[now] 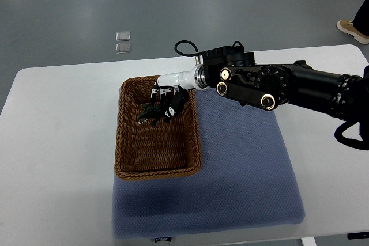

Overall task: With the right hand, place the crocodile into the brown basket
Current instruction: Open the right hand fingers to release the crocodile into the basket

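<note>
The brown wicker basket (157, 159) stands on the left part of a blue mat (242, 165). My right arm reaches in from the right edge, and my right hand (164, 101) hangs over the basket's far end. Its fingers are curled around the dark green crocodile (149, 113), which sits low inside the basket under the hand. Whether the toy touches the basket floor I cannot tell. My left arm is out of sight.
A white table (57, 159) carries the mat. Beyond the table's far edge, two small clear squares (123, 41) lie on the grey floor. A person's shoe (351, 29) shows at the top right.
</note>
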Tool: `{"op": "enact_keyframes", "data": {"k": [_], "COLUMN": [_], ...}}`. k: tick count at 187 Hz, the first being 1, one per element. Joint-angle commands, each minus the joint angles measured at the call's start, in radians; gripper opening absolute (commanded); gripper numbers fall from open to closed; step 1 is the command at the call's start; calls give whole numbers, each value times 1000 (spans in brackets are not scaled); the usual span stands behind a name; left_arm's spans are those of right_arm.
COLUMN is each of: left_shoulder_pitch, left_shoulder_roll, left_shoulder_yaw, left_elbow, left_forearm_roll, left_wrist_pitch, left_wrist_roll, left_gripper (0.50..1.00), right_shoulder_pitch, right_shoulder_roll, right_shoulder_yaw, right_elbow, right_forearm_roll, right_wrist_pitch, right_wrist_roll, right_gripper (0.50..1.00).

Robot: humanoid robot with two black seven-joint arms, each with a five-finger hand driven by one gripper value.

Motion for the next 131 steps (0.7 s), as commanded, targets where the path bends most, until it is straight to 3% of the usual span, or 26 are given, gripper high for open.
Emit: {"op": "enact_keyframes", "data": {"k": [1,51,54,65,72,78,104,131], "left_shoulder_pitch": [0,0,0,0,0,0,0,-2], "left_shoulder_roll": [0,0,0,0,0,0,0,0], "left_shoulder_yaw": [1,1,3,3,3,3,3,3], "left_elbow": [0,0,0,0,-2,-2,-5,-6], "left_forearm_roll": [0,0,0,0,0,0,0,0], "left_wrist_pitch": [0,0,0,0,0,0,0,0], "left_wrist_roll": [0,0,0,0,0,0,0,0], "left_gripper": [1000,1000,1000,1000,1000,1000,1000,1000], "right_shoulder_pitch": [-11,-43,-46,-56,-60,-63,-63,-57], "right_shoulder_roll": [0,0,0,0,0,0,0,0], "right_shoulder_yaw": [0,0,0,0,0,0,1,46], "right_elbow": [0,14,14,14,14,14,14,12], "right_forearm_roll": [-2,-2,0,0,0,1,12,12], "right_wrist_pitch": [-2,-38,-41,-48,-51,-51,-51,-51], "right_wrist_roll": [0,3,5,11,15,17,17,17], "right_gripper": [500,504,549,641,756,813,901,921]}}
